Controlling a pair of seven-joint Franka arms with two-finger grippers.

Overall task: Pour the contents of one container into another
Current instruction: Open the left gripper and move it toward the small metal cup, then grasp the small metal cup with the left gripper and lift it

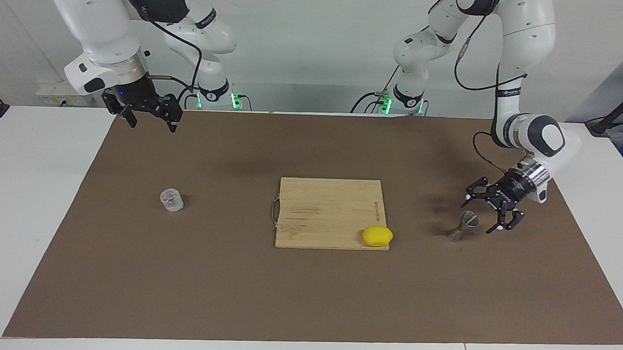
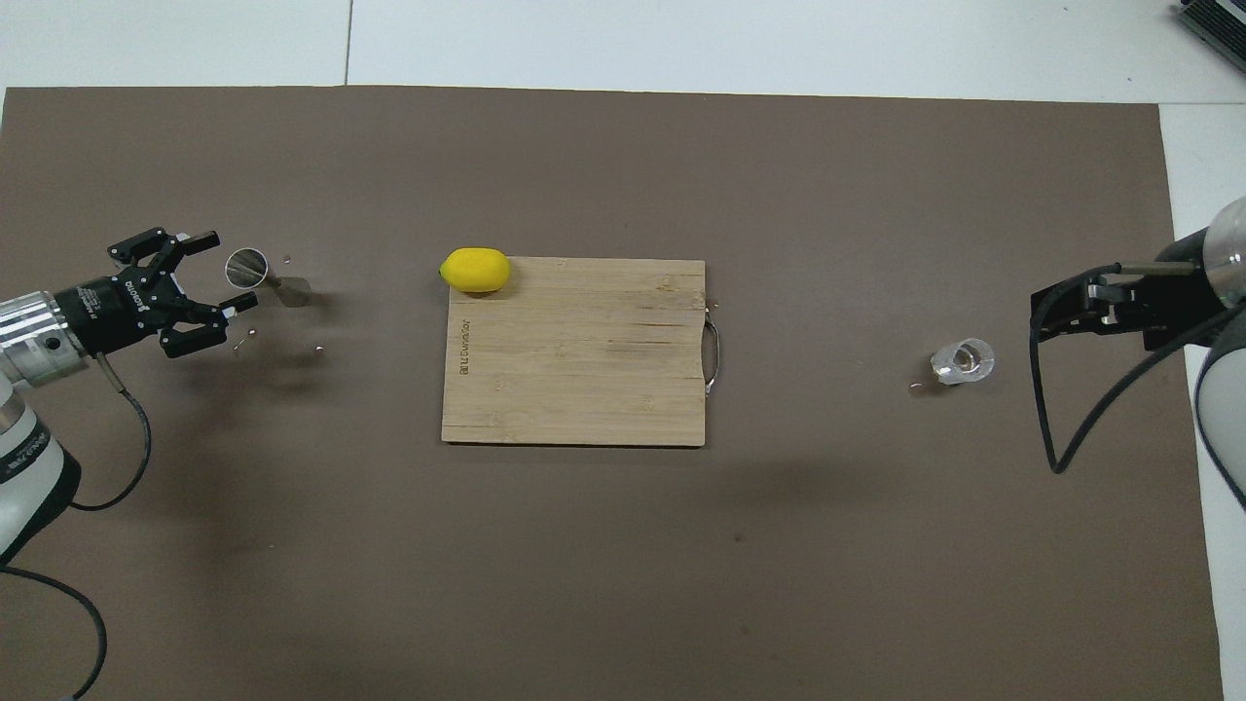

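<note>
Left gripper (image 1: 488, 216) jaws spread, flanking metal jigger (image 1: 462, 225) top cone – no touch seen. Jigger stood upright, long axis vertical, toward left arm's end from cutting board (image 1: 329, 212). Right gripper (image 1: 150, 120) jaws spread, waited aloft. Glass cup (image 1: 171, 200) upright toward right arm's end from board.

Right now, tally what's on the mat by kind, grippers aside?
Glass cup: 1
Metal jigger: 1
Lemon: 1
Cutting board: 1
Total: 4
</note>
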